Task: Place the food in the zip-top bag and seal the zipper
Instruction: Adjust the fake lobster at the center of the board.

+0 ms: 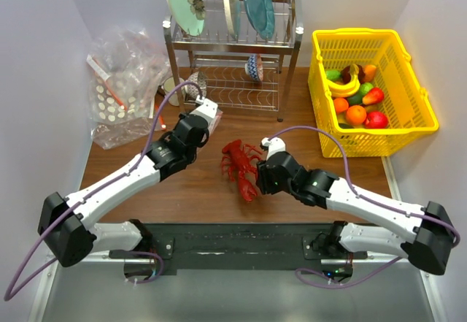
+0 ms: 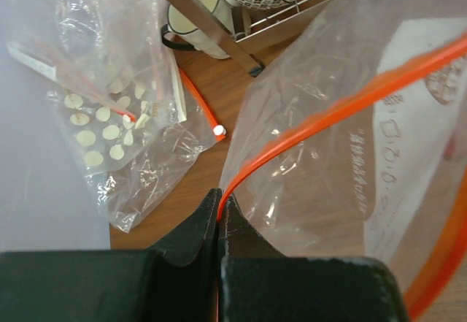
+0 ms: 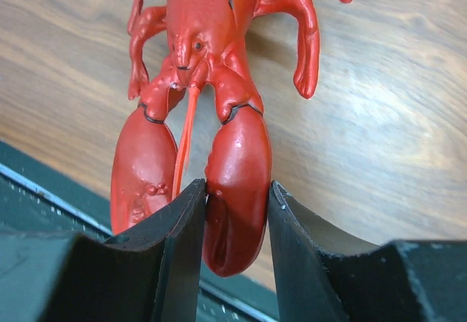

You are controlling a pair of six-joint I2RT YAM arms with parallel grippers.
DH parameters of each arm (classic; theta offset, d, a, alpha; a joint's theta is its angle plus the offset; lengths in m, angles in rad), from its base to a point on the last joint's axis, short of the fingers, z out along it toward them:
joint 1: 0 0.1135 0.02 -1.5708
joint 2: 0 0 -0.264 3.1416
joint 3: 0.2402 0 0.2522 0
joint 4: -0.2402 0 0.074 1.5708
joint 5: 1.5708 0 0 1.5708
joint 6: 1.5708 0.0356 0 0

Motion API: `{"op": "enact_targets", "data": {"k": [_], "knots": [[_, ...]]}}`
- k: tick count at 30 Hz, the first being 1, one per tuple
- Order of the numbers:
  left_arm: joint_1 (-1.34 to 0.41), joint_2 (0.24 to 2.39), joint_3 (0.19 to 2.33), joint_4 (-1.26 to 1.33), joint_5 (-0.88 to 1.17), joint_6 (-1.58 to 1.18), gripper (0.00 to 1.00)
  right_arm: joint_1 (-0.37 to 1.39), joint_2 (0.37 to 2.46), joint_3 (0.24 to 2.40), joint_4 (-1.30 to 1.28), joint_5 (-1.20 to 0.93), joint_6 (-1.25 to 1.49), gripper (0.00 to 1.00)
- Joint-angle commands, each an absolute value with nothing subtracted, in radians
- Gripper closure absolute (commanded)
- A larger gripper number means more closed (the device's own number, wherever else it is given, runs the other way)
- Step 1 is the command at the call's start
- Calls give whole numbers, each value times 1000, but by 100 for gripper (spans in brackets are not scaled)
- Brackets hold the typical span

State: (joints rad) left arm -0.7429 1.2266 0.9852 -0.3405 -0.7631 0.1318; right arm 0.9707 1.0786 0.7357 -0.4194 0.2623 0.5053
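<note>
The glossy red lobster (image 1: 238, 163) is held up over the wooden table in front of the dish rack. My right gripper (image 1: 254, 182) is shut on one of its claws (image 3: 237, 190); the other claw lies just left of the fingers (image 3: 182, 220). My left gripper (image 1: 206, 110) is shut on the orange-red zipper strip (image 2: 328, 106) at the corner of the clear zip-top bag (image 2: 343, 183), which has white printed labelling. In the wrist view the left gripper (image 2: 221, 194) pinches the strip at the bag's edge. A round orange (image 1: 355, 115) and a dark green fruit (image 1: 355, 98) lie in the yellow basket (image 1: 423, 117).
A heap of clear white-dotted bags (image 1: 120, 81) lies at the back left. A metal dish rack (image 1: 233, 44) with plates and bowls stands at the back centre, with a cream mug (image 2: 197, 23) beside it. A black strip (image 1: 241, 238) runs along the near edge.
</note>
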Motion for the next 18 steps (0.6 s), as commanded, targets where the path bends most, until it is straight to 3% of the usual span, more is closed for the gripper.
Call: {"op": "enact_targets", "data": {"k": [1, 5, 10, 18], "knots": [[-749, 1256, 1022, -327, -721, 123, 100, 977, 993, 805, -564, 264, 495, 77], [-749, 1278, 1026, -330, -724, 124, 100, 977, 931, 831, -632, 271, 503, 84], [-750, 1284, 1022, -318, -689, 118, 100, 976, 894, 886, -679, 282, 517, 100], [-749, 1310, 1015, -311, -660, 115, 100, 977, 838, 1005, -742, 278, 523, 100]]}}
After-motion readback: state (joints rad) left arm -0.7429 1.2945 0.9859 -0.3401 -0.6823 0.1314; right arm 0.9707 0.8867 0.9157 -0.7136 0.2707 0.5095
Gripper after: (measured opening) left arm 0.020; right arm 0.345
